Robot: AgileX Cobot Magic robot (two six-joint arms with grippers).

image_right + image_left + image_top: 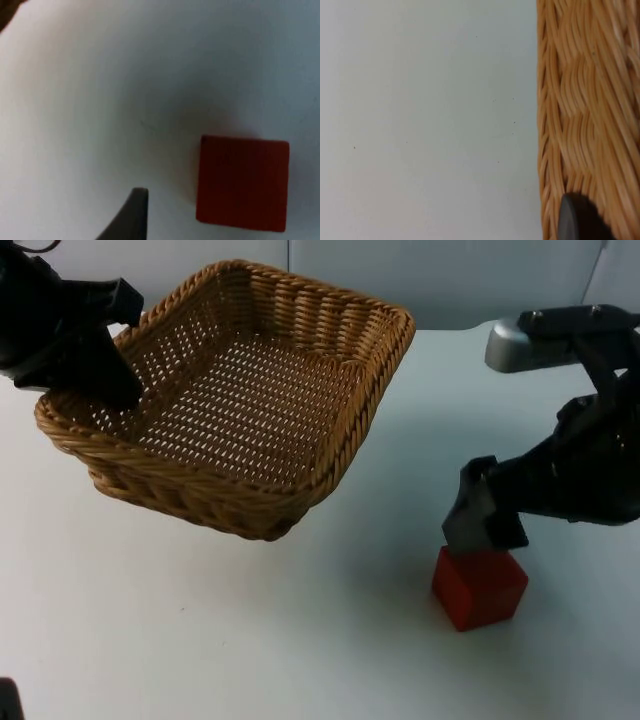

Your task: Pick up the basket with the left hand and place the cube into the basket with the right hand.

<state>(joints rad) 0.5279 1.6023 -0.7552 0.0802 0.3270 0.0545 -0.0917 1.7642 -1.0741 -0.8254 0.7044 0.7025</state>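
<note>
Left gripper (115,390) pinches the tan woven wicker basket's (250,390) rim; right gripper (487,525), fingers apart, hangs over the red cube (480,587).

Basket (250,400): woven wicker, rough. Cube (480,587): smooth, matt. Table (250,640): smooth, matt.

A white table (250,640) fills most of the scene, matte and evenly lit, with soft shadows lying on it. Behind the table's far edge stands a pale grey wall (450,275), with vertical seams dividing it into panels.
</note>
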